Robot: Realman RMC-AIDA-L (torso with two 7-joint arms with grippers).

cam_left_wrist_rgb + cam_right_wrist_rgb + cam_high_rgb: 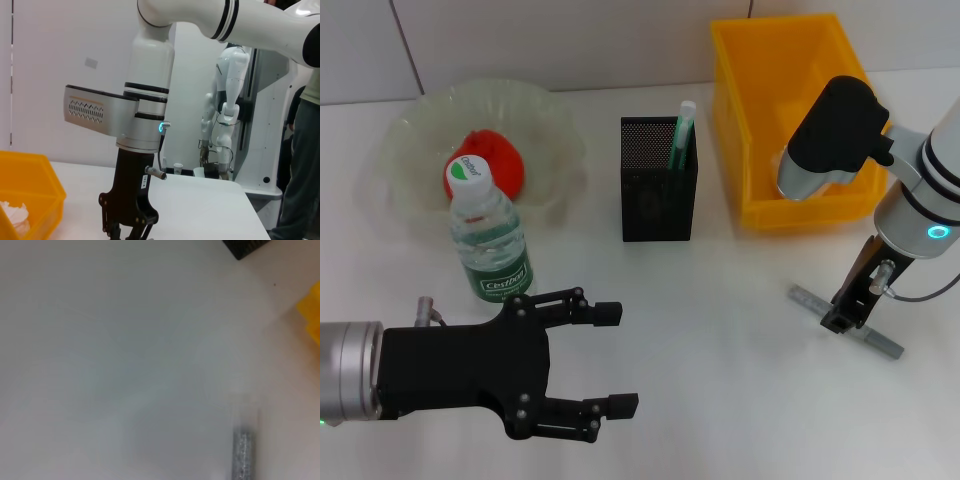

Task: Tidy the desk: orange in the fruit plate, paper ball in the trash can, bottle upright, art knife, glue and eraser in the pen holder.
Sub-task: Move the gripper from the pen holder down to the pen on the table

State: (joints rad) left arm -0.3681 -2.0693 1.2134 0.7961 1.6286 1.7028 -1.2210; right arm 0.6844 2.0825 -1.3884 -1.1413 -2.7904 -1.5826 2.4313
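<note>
Right gripper (844, 318): down on the art knife (846, 321), which lies flat; fingers nearly closed, whether opening or closing cannot be told.
Left gripper (612, 358): spread, near the upright bottle (490, 237).
Surface: white desk (720, 340), yellow trash can (790, 120) behind.

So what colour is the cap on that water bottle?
White, with a green band beneath; the water bottle's cap shows best in the head view.

The right gripper (844, 318) is lowered onto the grey art knife (847, 322) on the worktop (720, 380); the left gripper (615, 360) is held spread near the upright bottle (490, 240).
</note>
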